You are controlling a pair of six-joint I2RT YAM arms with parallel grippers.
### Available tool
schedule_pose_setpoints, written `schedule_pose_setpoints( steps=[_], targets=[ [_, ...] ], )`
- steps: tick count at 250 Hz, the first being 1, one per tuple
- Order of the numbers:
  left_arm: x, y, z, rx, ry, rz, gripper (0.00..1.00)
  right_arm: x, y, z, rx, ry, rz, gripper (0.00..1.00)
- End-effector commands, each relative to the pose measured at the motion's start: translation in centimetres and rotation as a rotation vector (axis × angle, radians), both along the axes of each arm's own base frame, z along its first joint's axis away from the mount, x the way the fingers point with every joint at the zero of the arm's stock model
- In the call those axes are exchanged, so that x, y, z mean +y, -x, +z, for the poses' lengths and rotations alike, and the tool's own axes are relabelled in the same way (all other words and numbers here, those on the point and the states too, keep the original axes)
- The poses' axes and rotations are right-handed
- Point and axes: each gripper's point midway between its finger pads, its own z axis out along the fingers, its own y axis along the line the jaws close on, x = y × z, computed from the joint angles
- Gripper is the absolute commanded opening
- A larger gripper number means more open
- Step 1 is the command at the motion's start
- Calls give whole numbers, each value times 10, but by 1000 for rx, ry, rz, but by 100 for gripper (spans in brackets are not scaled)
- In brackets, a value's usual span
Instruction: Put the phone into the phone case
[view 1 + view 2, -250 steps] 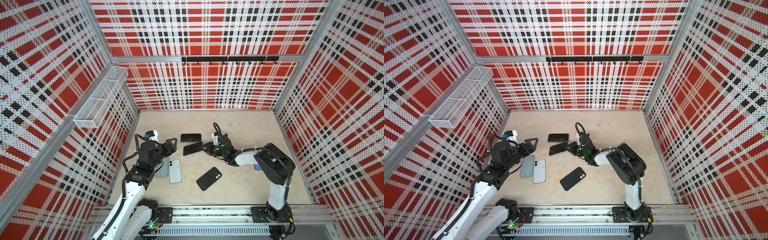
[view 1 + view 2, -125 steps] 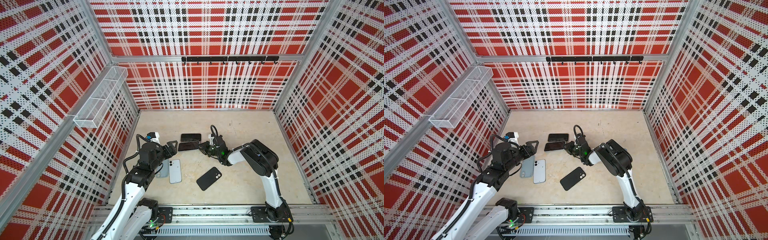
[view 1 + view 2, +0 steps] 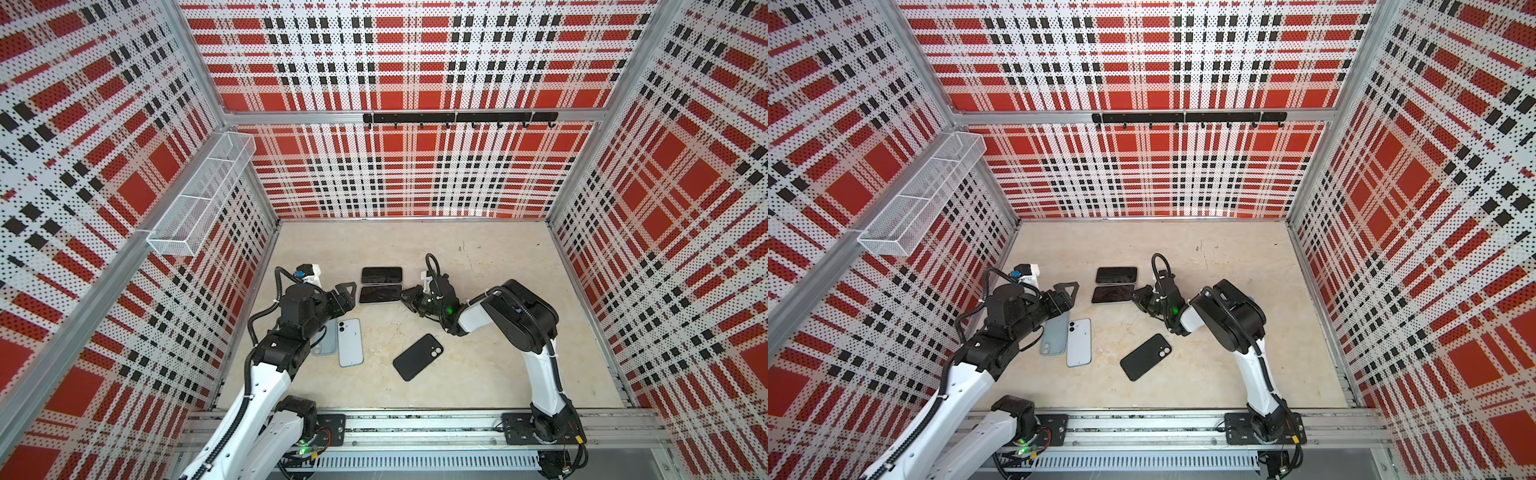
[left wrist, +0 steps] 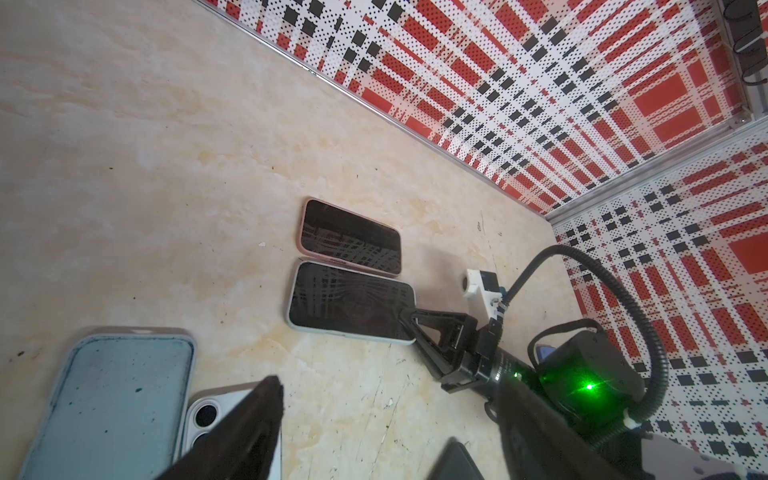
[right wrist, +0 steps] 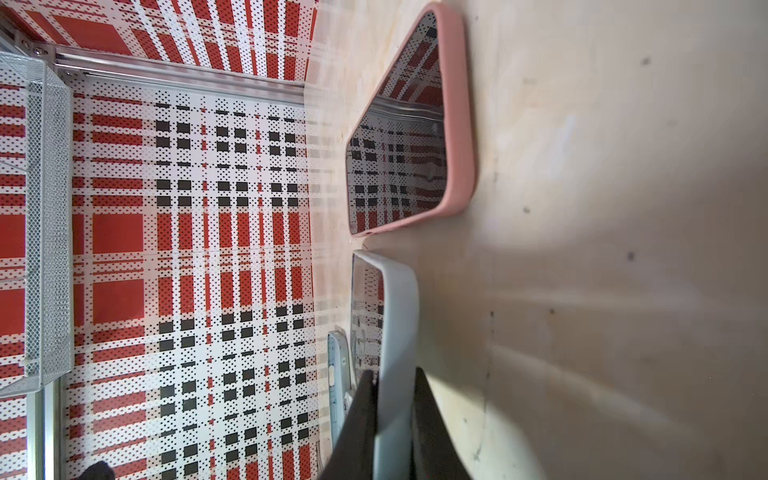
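Read no text, brand or number anywhere. Saw only plaid reflections on the pale-cased phone (image 4: 351,301); perhaps a label on the right arm base (image 3: 540,428), too small to read.

Left arm (image 3: 266,390) and right arm (image 3: 542,374): white lower links, black joints, black wrists. Ribbed black cable (image 4: 623,295) looped over each. White camera block (image 4: 482,286) on wrists, green light (image 4: 589,386) near right wrist. Black triangular open-frame fingers (image 3: 347,287). Black base plates (image 3: 517,428) on silver rail (image 3: 415,428).
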Motion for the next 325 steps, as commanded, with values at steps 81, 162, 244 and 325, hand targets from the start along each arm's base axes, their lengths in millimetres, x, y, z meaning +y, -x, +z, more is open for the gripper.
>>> schedule_pose_setpoints(
  steps=[81,162,244,325],
  targets=[
    [-1,-1,15,-27,-1,-10,82,-20,3,-20,60,223,-6,43],
    [3,2,16,-26,-1,3,82,-18,4,-11,16,534,92,56],
    [11,9,11,39,-38,30,100,-34,0,47,-134,598,64,58],
    [13,55,-73,437,-4,97,99,-97,30,165,-442,770,28,59]
  ],
)
